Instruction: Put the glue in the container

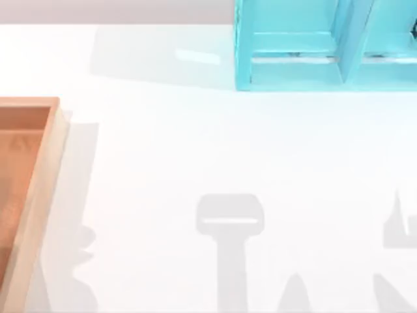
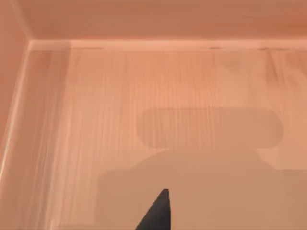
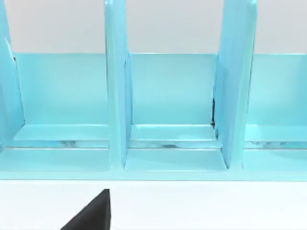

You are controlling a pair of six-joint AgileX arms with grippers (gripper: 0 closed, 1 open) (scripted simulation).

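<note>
Glue stays unlocated; left gripper point(image 2: 156, 213) hovers over the shallow wooden tray point(image 1: 39, 189), right gripper point(image 3: 91, 213) faces the turquoise shelf unit point(image 1: 293, 72). Finger states unclear; search the shelf compartments first.

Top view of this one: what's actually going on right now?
Nothing is being handled at this moment. The wooden tray sits at the table's left edge, and the turquoise shelf unit stands at the far right. The left wrist view looks down onto the tray's floor with a dark fingertip over it; the right wrist view faces the shelf compartments. The glue is not in the visible part of the tray.
</note>
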